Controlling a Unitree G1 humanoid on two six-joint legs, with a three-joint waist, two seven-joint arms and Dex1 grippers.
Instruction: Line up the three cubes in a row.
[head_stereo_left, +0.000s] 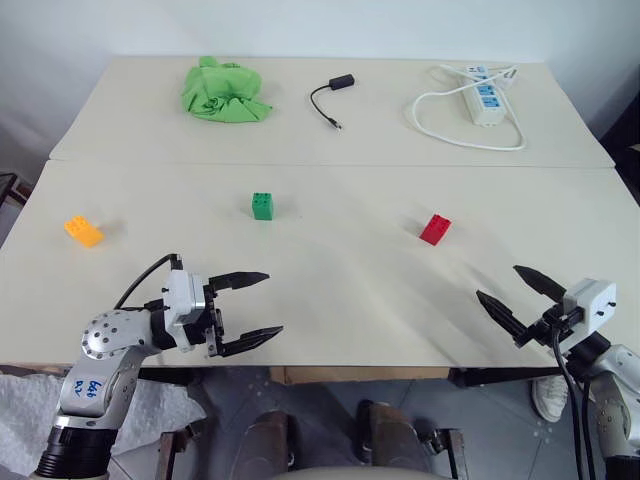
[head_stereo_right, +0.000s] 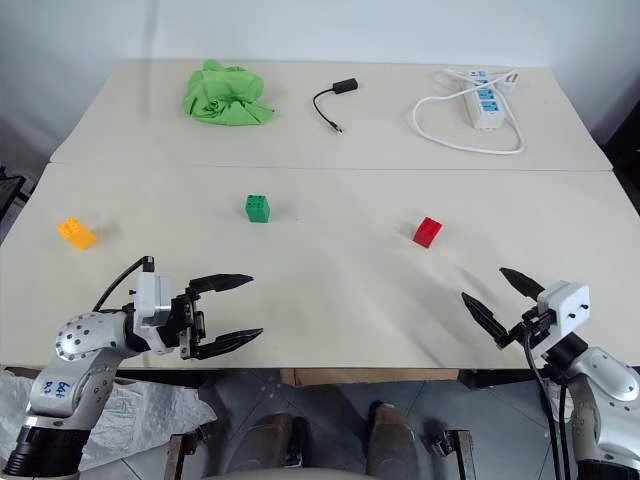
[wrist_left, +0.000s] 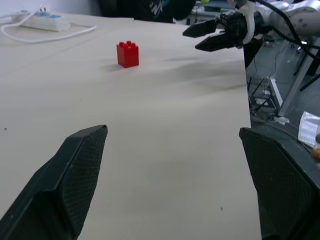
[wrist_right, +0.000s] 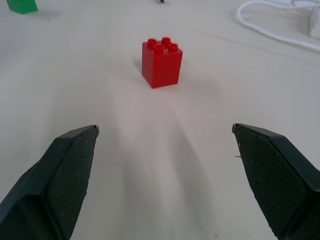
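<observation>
Three cubes on the table (head_stereo_left: 330, 300), well apart, none held. Orange-yellow cube (head_stereo_left: 83, 231) far left, green cube (head_stereo_left: 263, 206) mid, red cube (head_stereo_left: 435, 229) right of centre. Left gripper (head_stereo_left: 250, 308) at near edge, jaws spread wide, empty; green cube farther in, slightly right of it, orange-yellow off to its left. Right gripper (head_stereo_left: 515, 297) at near right edge, jaws spread wide, empty; red cube upright straight ahead of the gap, apart. Green cloth (head_stereo_left: 223, 92), black cable (head_stereo_left: 331, 98), white power strip (head_stereo_left: 482, 96) along far side.

My right wrist view crops the green cube (wrist_right: 21, 5), far beyond the right gripper (wrist_right: 165, 175). The white cable (wrist_right: 270, 25) there runs off-frame too.
</observation>
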